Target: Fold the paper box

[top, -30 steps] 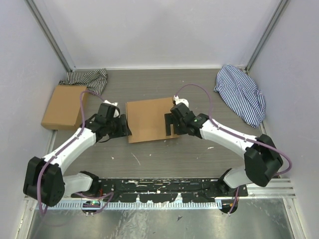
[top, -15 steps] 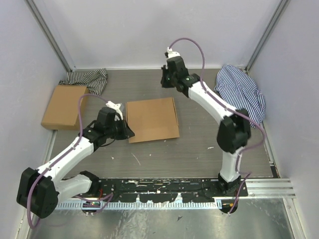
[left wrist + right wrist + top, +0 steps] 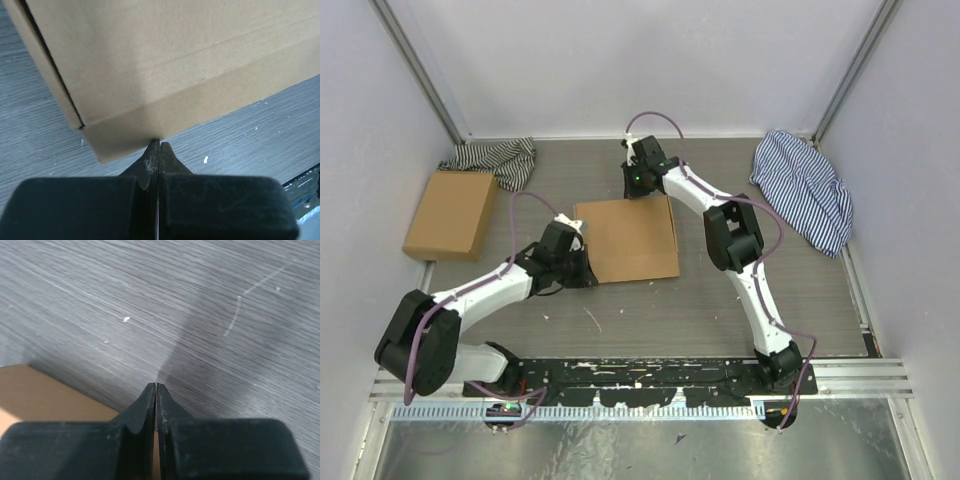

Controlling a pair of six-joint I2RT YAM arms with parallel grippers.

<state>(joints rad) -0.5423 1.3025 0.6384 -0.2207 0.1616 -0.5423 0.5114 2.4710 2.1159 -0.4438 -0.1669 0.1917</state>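
Grey wood-grain table [image 3: 650, 315] is enclosed by pale walls [image 3: 620, 60] on three sides, and the paper box [image 3: 626, 240] is seen lying flat near the middle of it, closed into a shallow brown rectangle with the lid down. The left gripper [image 3: 159, 147] is placed at the box's near left corner; its jaws are pressed fully together with nothing caught between them, and in the left wrist view their joined tips are set against the lower edge of the box's side wall, just beside the corner where a dark seam is visible between two cardboard layers. The right gripper [image 3: 156, 389] is found at the far edge of the box, near that edge's middle; its jaws are likewise brought together, with only a hairline gap showing, and no cardboard is gripped. In the right wrist view those tips are pointed at bare table just beyond the box, while a brown corner of the box is seen to the lower left; whether the tips are touching the table cannot be told. Well to the left of the box a second flat cardboard box [image 3: 450, 213] is laid, and a dark striped cloth [image 3: 492, 160] is bunched against its far corner. Well to the right of the paper box, near the wall, a blue striped cloth [image 3: 805, 190] is heaped.
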